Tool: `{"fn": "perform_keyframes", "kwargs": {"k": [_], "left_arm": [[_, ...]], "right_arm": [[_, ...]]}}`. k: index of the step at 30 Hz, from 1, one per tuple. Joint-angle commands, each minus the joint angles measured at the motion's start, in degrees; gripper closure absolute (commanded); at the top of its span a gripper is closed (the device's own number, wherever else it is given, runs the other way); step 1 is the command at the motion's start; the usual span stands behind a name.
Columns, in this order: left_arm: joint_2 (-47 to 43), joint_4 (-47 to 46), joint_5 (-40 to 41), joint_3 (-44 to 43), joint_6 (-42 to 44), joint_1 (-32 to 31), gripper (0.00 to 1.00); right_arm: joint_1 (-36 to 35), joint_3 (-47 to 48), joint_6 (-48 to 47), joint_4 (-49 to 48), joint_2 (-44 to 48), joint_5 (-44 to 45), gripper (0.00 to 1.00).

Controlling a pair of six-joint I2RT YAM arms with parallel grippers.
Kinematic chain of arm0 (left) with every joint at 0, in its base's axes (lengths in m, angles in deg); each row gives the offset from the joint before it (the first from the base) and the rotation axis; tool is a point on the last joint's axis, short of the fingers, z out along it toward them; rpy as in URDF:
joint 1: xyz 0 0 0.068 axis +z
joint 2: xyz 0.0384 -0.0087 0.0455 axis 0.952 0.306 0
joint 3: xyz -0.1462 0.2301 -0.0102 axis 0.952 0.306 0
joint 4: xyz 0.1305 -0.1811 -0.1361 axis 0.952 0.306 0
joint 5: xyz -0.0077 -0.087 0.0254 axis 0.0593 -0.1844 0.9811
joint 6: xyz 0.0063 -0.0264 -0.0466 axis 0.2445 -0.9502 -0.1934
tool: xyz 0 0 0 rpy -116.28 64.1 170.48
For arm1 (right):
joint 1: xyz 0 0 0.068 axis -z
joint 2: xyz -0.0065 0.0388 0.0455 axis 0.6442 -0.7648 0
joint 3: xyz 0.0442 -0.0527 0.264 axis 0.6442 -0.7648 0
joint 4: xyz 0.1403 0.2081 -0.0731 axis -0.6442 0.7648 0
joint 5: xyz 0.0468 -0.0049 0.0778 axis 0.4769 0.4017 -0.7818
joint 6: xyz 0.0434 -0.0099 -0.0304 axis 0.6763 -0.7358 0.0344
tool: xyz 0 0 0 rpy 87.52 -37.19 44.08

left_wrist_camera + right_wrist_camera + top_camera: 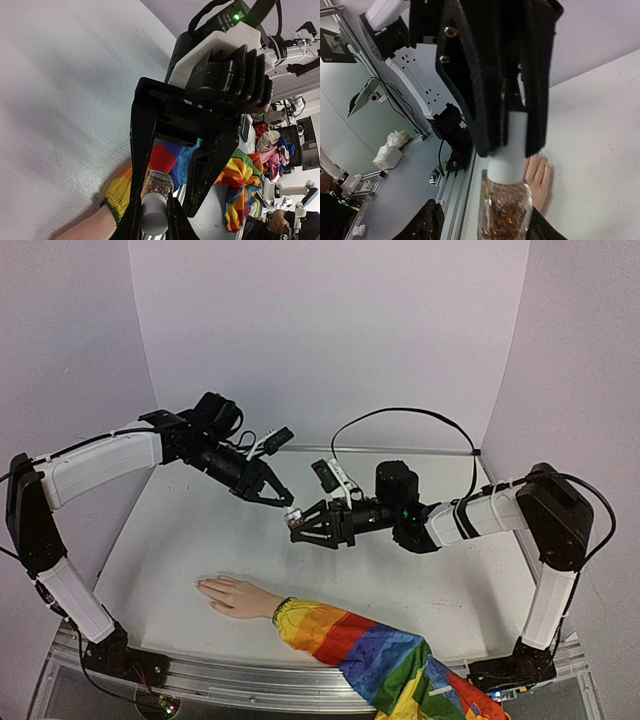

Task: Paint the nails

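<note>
Pale nails (pixel 203 585), tiny and indistinct

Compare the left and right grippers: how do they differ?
The left gripper clamps the bottle's white cap; the right gripper clamps its glittery glass body. The left gripper slants downward, while the right gripper reaches in nearly level. Both are shut, meeting in mid-air above the table, away from the mannequin hand.

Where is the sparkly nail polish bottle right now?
In the top view the bottle hangs over the middle of the table, behind the mannequin hand. The left gripper pinches its white cap; its body sits between the fingers of the right gripper.
</note>
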Motion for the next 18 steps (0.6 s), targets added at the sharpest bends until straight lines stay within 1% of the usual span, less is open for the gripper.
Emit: {"fn": "perform_keyframes", "kwargs": {"k": [1, 2, 4, 6, 8, 10, 11, 13, 14, 15, 16, 17, 18], "left_arm": [[-2.8, -1.1, -2.2, -0.5, 1.6, -1.0, 1.0], [-2.7, -1.1, -2.2, -0.5, 1.4, -1.1, 1.0], [-2.9, -1.1, -2.0, -0.3, 1.6, -1.4, 1.0], [-2.8, -1.0, -1.0, -0.4, 1.6, -1.7, 1.0], [-2.5, -1.0, -1.2, -1.0, 1.2, -1.8, 1.0], [-2.5, -1.0, -0.8, -1.4, 1.2, -2.2, 1.0], [-2.6, -1.0, 0.2, -1.5, 0.9, -2.3, 1.0], [-3.0, -0.3, 5.0, -2.2, -0.9, -2.4, 1.0], [-3.3, 0.3, 10.1, -2.6, -2.8, -2.5, 1.0], [-3.6, 1.5, 17.6, -3.2, -5.1, -2.5, 1.0], [-3.6, 3.0, 25.4, -4.0, -8.4, -2.5, 1.0], [-3.6, 4.7, 32.4, -4.7, -11.3, -2.5, 1.0], [-3.6, 5.2, 35.9, -4.9, -14.2, -2.5, 1.0]], "right_arm": [[-1.0, 3.8, 0.9, -5.9, -0.5, -3.5, 0.54], [-1.2, 3.9, 1.1, -6.0, -0.7, -3.5, 0.56], [-1.5, 4.0, 0.8, -6.5, -0.9, -3.5, 0.63], [-1.7, 4.1, 0.5, -6.6, -1.1, -3.3, 0.74], [-1.7, 3.9, 0.0, -6.5, -0.6, -1.9, 0.83], [-1.7, 3.7, -1.0, -6.4, 0.1, 0.4, 0.97], [-1.7, 3.6, -1.4, -5.8, 0.4, 2.5, 1.0], [-1.7, 3.3, -2.9, -2.1, 1.4, 10.0, 1.0], [-1.8, 3.2, -3.9, 0.2, 2.3, 15.0, 1.0], [-2.4, 3.4, -5.5, 5.0, 3.5, 24.5, 1.0], [-4.3, 4.1, -7.8, 11.5, 4.7, 44.2, 1.0], [-7.1, 5.3, -9.7, 16.4, 5.3, 61.9, 1.0], [-9.8, 6.5, -10.9, 19.1, 5.3, 77.6, 1.0]]}}
